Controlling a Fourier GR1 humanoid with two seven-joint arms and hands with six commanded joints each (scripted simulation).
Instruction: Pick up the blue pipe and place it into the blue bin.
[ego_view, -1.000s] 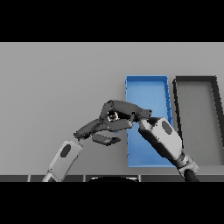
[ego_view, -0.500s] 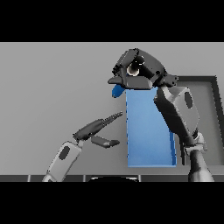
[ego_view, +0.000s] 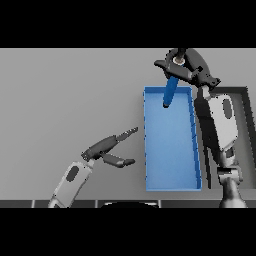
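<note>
Item: blue pipe (ego_view: 170, 93), held in my right hand (ego_view: 186, 67), fingers curled round its upper end. It hangs below the hand, long axis near upright and slightly tilted, lower end over the far end of the blue bin (ego_view: 171, 149), not yet resting in it.

Blue bin: nothing lying inside that I can see. Dark bin (ego_view: 246, 120) just beside its right wall; contents hidden.

Left hand (ego_view: 106, 151): fingers straight, holding nothing, near the bin's left wall, the nearer hand.

Judgement: lowering and letting go remains.
</note>
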